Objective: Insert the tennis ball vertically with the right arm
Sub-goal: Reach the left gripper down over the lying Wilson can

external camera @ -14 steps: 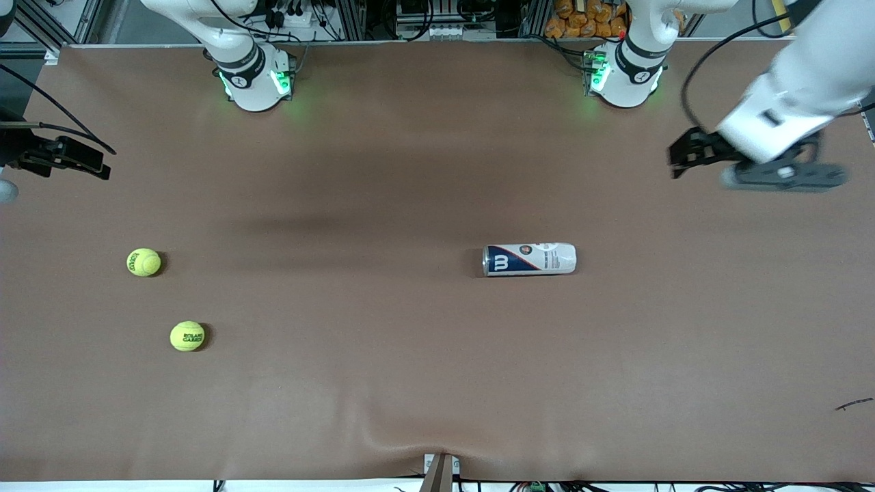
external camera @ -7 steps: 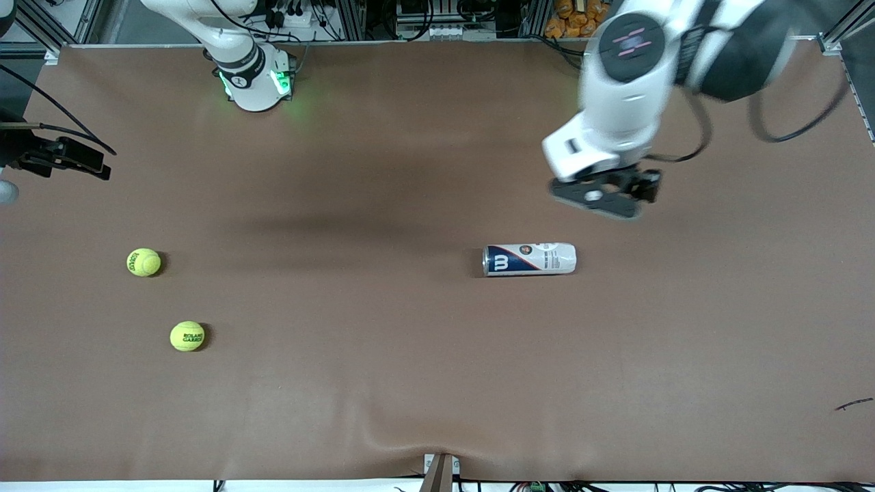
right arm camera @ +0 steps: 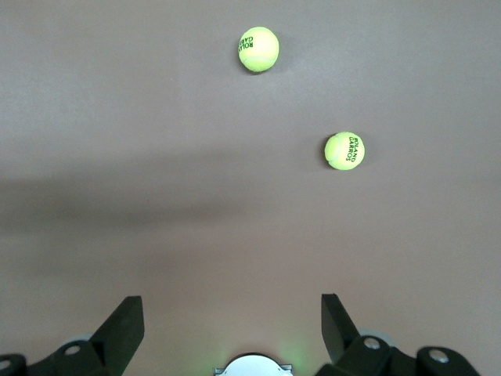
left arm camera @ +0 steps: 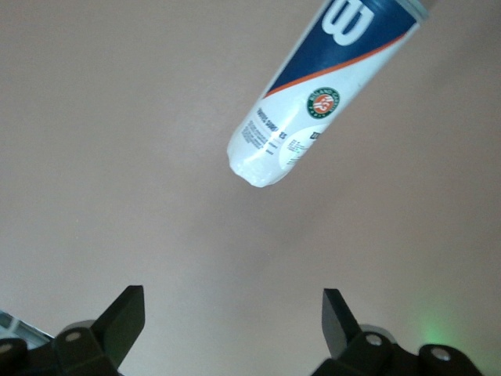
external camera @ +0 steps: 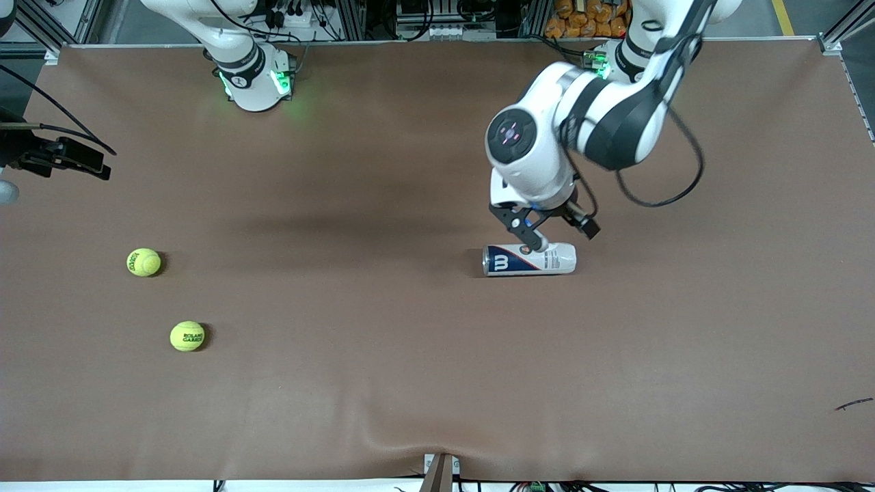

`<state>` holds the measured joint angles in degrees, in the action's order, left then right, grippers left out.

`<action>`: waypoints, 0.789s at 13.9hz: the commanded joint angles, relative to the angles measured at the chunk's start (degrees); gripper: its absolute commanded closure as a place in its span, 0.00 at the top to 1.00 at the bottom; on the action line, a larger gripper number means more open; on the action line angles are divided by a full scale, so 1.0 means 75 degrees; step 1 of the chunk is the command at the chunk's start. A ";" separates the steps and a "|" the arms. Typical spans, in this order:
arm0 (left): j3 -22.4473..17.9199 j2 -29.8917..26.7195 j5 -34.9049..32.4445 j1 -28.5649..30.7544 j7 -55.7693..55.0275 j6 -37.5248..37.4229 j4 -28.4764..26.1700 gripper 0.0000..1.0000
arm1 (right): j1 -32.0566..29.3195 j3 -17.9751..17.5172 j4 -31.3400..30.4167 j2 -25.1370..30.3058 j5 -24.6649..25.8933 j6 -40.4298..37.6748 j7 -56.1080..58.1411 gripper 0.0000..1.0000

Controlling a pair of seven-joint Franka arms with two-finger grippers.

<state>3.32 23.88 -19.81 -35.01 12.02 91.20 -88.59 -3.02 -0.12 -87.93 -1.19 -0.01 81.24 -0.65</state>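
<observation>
Tube (external camera: 530, 259) of tennis balls lies on its side on the brown counter (external camera: 383, 383), toward the left arm's end. The left claw (external camera: 545, 231) is still well above it, spread wide and holding nothing, fingers (left arm camera: 125, 317) apart. 2 yellow tennis balls sit toward the right arm's end: 1 ball (external camera: 143, 262) farther from the front camera, the other ball (external camera: 187, 336) nearer. The right claw (right arm camera: 232, 329) waits at that end of the counter, fully open and empty, with both balls in its wrist view.
</observation>
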 commanded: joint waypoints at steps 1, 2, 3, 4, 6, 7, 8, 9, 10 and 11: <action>-0.0009 0.0237 -0.0299 -0.0183 0.0786 -0.0055 0.0094 1.00 | -0.0160 -0.0125 0.0005 0.0018 0.0095 -0.0051 0.0064 1.00; -0.0009 0.0284 -0.0427 -0.0183 0.1160 -0.0043 0.0047 1.00 | -0.0160 -0.0125 0.0005 0.0018 0.0095 -0.0051 0.0064 1.00; 0.0003 0.0459 -0.0684 -0.0183 0.1627 0.0015 0.0070 1.00 | -0.0160 -0.0125 0.0005 0.0018 0.0095 -0.0051 0.0064 1.00; 0.0096 0.0600 -0.0941 -0.0218 0.2038 0.0143 0.0059 1.00 | -0.0160 -0.0125 0.0005 0.0018 0.0095 -0.0051 0.0064 1.00; 0.0155 0.0893 -0.1363 -0.0242 0.2881 0.0459 0.0058 1.00 | -0.0160 -0.0125 0.0005 0.0018 0.0095 -0.0051 0.0064 1.00; 0.0213 0.1010 -0.1528 -0.0242 0.3454 0.0693 0.0058 1.00 | -0.0172 -0.0125 0.0005 0.0018 0.0095 -0.0051 0.0064 1.00; 0.0225 0.1104 -0.1530 -0.0242 0.3669 0.0742 0.0058 1.00 | -0.0172 -0.0125 0.0005 0.0018 0.0095 -0.0051 0.0064 1.00; 0.0225 0.1152 -0.1530 -0.0253 0.3706 0.0742 0.0024 1.00 | -0.0172 -0.0125 0.0005 0.0018 0.0095 -0.0051 0.0064 1.00; 0.0249 0.1164 -0.1530 -0.0300 0.3706 0.0742 -0.0046 1.00 | -0.0172 -0.0125 0.0005 0.0018 0.0095 -0.0051 0.0064 1.00; 0.0260 0.1175 -0.1530 -0.0300 0.3706 0.0742 -0.0140 1.00 | -0.0172 -0.0125 0.0005 0.0018 0.0095 -0.0051 0.0064 1.00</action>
<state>5.17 32.83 -29.99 -36.73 38.47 96.68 -88.88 -3.03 -0.11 -87.98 -1.19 0.00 81.24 -0.65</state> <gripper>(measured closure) 0.000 0.000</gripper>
